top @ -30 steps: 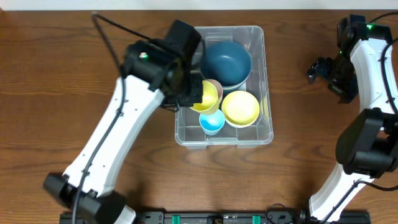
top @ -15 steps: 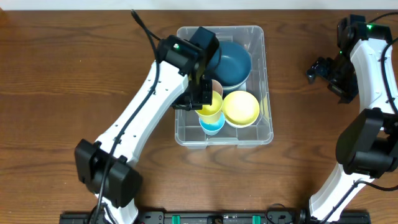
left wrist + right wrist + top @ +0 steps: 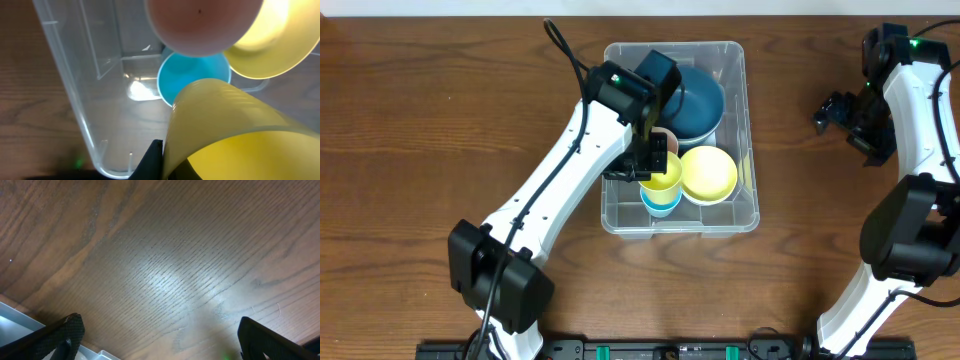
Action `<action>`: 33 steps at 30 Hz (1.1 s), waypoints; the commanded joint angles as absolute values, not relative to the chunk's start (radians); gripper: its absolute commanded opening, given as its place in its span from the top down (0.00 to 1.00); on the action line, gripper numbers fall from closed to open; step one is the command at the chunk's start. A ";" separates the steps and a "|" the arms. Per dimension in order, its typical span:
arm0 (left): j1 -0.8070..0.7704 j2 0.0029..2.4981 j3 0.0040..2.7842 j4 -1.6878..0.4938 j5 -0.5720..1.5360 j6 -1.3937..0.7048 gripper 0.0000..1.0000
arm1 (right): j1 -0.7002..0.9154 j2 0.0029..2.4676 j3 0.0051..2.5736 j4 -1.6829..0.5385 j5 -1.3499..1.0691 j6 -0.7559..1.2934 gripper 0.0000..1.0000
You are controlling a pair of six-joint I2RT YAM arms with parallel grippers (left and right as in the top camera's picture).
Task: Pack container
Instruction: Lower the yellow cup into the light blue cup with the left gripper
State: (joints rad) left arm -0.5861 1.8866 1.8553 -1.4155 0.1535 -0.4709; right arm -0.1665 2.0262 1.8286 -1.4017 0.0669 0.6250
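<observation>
The container is a large clear bin at the middle of the table. In it lie a dark blue bowl, a yellow bowl, a pink cup and a light blue cup. My left gripper is inside the container, shut on a yellow cup held just above the light blue cup. In the left wrist view the yellow cup fills the front, with the light blue cup below it and the clear wall to the left. My right gripper is open and empty over bare table.
The right wrist view shows wood table between the open fingers, and a corner of the container at the lower left. The left arm reaches across the container's left wall.
My left gripper has moved right and toward the front inside the container with the yellow cup, and now sits over the light blue cup. The right arm has not moved.
</observation>
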 commanded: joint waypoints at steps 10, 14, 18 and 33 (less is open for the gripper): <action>-0.593 1.891 1.767 -1.359 0.144 -0.495 0.94 | -0.163 2.010 1.828 -1.402 0.071 0.643 0.01; -0.593 1.891 1.763 -1.341 0.144 -0.494 0.93 | -0.163 2.010 1.828 -1.402 0.071 0.643 0.01; -0.593 1.891 1.763 -1.333 0.143 -0.492 0.91 | -0.163 2.010 1.828 -1.402 0.071 0.643 0.01; -0.588 1.883 1.785 -1.323 0.141 -0.450 0.55 | -0.163 2.010 1.828 -1.402 0.071 0.643 0.01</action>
State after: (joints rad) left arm -0.5926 1.8874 1.7657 -1.3163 0.1501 -0.4702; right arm -0.1665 2.0262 1.8286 -1.4014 0.0669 0.6250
